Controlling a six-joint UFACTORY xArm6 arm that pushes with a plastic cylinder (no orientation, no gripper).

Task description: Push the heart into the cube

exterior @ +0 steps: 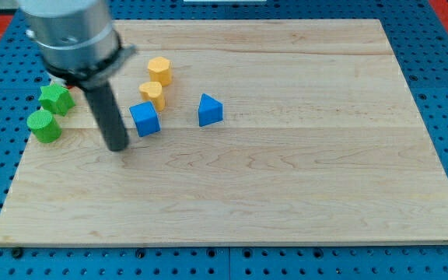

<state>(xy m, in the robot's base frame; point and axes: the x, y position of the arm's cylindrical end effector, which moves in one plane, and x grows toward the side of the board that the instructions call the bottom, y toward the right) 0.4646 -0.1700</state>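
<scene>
At the view's left, my tip [117,146] is beside the cube [144,119]; the heart [152,92] sits just above it, contact unclear; no jaws.

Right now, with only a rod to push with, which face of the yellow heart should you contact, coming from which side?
Its upper face, from the view's top. The yellow heart sits just above the blue cube, almost touching. My tip is left of the cube and must circle round.

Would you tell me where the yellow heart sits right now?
The yellow heart lies in the board's upper left part, directly above the blue cube and just below the yellow hexagon; my tip is lower left of both.
</scene>
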